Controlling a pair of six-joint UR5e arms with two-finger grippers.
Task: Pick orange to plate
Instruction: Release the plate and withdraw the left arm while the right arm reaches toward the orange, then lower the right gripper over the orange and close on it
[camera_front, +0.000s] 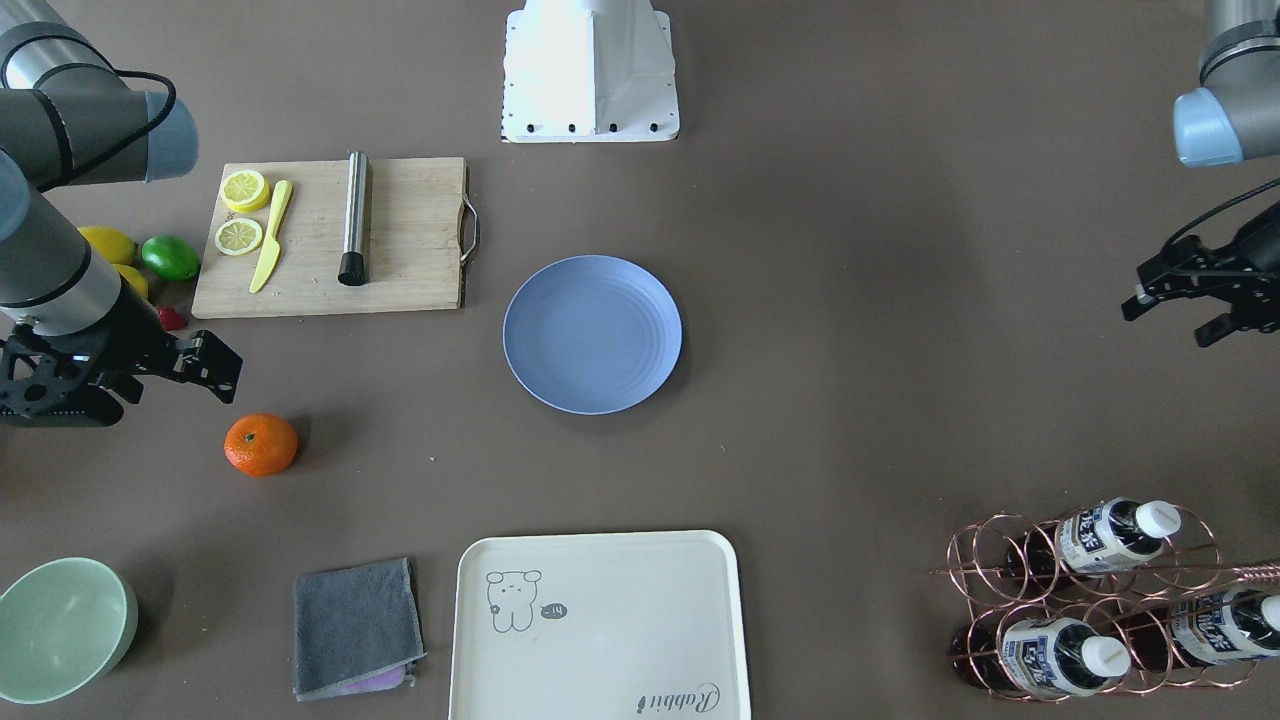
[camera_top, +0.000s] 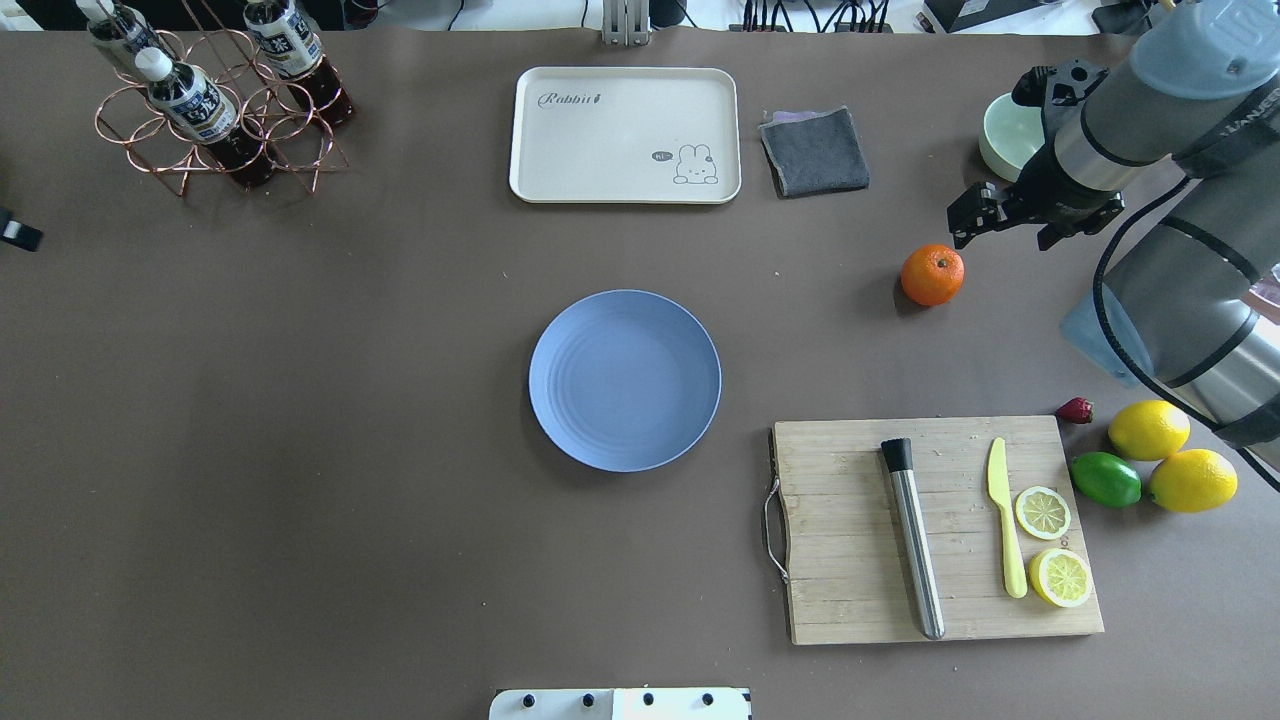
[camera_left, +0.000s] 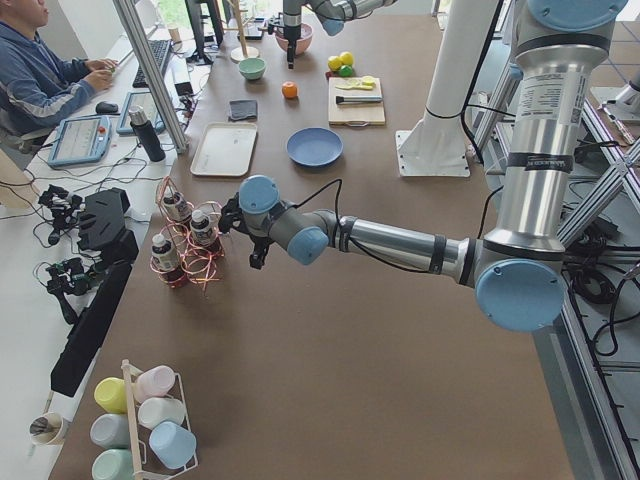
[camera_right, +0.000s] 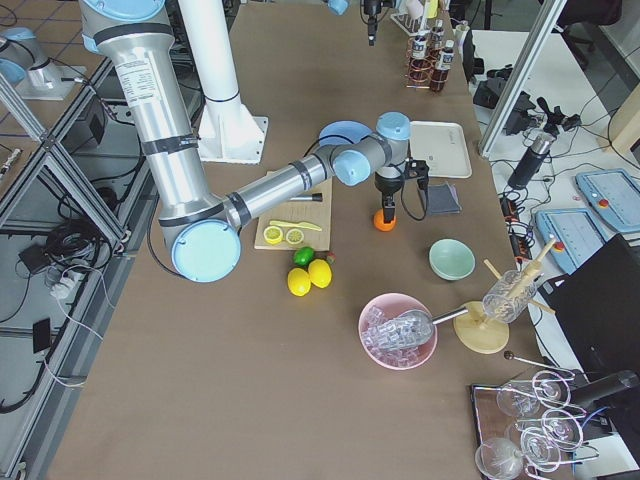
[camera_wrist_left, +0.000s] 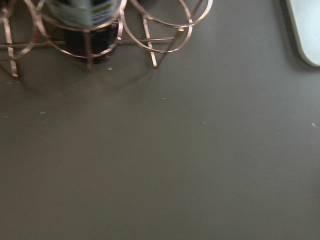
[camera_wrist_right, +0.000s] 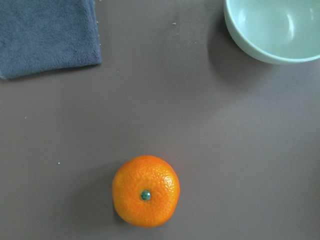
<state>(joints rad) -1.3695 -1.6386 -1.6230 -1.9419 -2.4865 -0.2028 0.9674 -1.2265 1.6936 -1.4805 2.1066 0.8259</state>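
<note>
The orange (camera_front: 261, 444) lies on the brown table, also seen in the overhead view (camera_top: 932, 274) and low in the right wrist view (camera_wrist_right: 145, 191), stem dimple up. My right gripper (camera_top: 1003, 230) hovers open just beside and above it, holding nothing; its fingers do not show in the wrist view. The periwinkle-blue plate (camera_front: 592, 333) sits bare at the table's middle (camera_top: 624, 380), well away from the orange. My left gripper (camera_front: 1172, 315) hangs open and holding nothing at the table's other end, near the bottle rack.
A cutting board (camera_top: 935, 528) carries lemon slices, a yellow knife and a metal cylinder. Two lemons (camera_top: 1148, 429), a lime (camera_top: 1105, 478) and a strawberry lie beside it. A mint bowl (camera_top: 1008, 135), grey cloth (camera_top: 814, 151), cream tray (camera_top: 625, 134) and copper bottle rack (camera_top: 210, 120) line the far edge.
</note>
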